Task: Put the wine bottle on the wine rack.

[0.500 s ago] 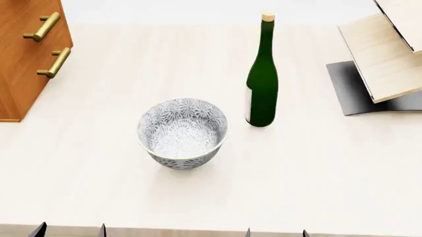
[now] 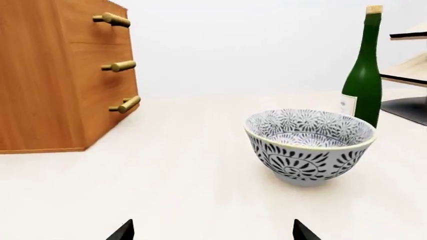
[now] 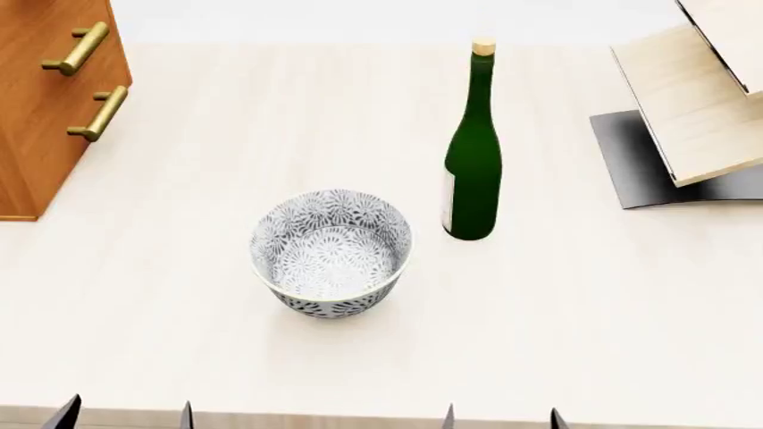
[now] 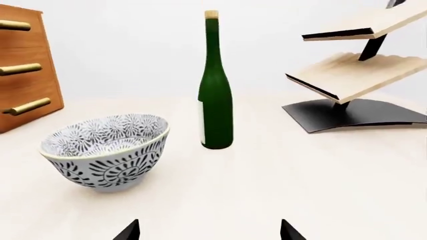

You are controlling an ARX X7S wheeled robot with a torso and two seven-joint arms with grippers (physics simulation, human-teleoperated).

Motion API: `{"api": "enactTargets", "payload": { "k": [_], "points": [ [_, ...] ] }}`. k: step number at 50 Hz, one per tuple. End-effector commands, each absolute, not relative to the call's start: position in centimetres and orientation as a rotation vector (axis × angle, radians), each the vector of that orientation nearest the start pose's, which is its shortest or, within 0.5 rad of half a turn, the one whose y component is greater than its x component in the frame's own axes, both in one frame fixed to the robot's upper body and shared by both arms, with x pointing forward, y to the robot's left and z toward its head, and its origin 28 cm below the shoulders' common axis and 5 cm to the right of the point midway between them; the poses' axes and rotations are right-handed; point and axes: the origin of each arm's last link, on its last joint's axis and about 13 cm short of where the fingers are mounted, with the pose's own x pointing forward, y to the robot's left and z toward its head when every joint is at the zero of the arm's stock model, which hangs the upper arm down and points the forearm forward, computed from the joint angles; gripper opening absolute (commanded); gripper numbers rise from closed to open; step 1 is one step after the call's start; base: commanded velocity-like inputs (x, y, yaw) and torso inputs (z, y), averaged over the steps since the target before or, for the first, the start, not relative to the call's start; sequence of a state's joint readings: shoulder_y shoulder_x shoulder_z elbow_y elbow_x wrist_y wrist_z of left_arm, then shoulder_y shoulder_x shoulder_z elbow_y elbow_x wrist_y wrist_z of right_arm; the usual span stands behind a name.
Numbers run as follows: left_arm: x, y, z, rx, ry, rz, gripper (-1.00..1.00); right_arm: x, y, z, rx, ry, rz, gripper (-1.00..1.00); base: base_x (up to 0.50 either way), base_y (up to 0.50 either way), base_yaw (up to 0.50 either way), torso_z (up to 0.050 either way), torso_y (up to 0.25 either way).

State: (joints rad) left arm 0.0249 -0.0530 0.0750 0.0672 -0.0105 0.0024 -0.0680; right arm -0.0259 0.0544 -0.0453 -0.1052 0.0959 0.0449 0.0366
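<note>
**Green bottle upright, unheld**

Pale wood counter (image 3: 573,304) carries the cabinet (image 3: 42,107), the wine rack (image 3: 698,107) far right, then the patterned bowl (image 3: 331,253). Wine bottle (image 3: 473,147) stands between bowl and rack. Left hand (image 2: 211,231) and right hand (image 4: 209,231) gape wide, empty.

We note a patterned blue-and-white bowl (image 3: 331,252) standing upright on the pale wooden table (image 3: 573,304), toward its near-middle. An orange-brown drawer cabinet (image 3: 48,98) with brass handles (image 3: 98,113) stands at the table's far left, well apart from the bowl.
</note>
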Motion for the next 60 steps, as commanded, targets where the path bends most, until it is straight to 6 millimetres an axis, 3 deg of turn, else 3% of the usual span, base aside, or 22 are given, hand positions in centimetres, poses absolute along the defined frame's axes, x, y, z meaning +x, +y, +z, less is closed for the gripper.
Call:
{"api": "enactTargets", "payload": {
  "k": [1,7,17,34,52,60],
  "points": [
    [19.4,20.1,4.4,0.041,-0.122,-0.014,1.0,19.5,-9.8,4.9,0.064,-0.103,0.036,1.0,0.0,0.0,0.0,0.0,0.0],
    [18.0,20.0,6.7,0.047,-0.215,-0.012,1.0,18.2,-9.7,6.8,0.061,-0.194,0.044,1.0,0.0,0.0,0.0,0.0,0.0],
    [16.7,20.2,8.5,0.034,-0.314,0.004,1.0,16.1,-9.6,9.4,0.082,-0.326,0.074,1.0,0.0,0.0,0.0,0.0,0.0],
    [13.8,20.0,11.6,0.062,-0.545,0.023,1.0,14.2,-9.4,11.4,0.096,-0.555,0.085,1.0,0.0,0.0,0.0,0.0,0.0],
    [12.6,20.1,12.4,0.06,-0.661,0.031,1.0,13.1,-9.8,12.5,0.125,-0.765,0.033,1.0,0.0,0.0,0.0,0.0,0.0],
    [12.7,20.1,12.3,0.061,-0.658,0.028,1.0,13.0,-9.7,12.4,0.126,-0.761,0.057,1.0,0.01,0.0,0.0,0.0,0.0]
  ]
}}
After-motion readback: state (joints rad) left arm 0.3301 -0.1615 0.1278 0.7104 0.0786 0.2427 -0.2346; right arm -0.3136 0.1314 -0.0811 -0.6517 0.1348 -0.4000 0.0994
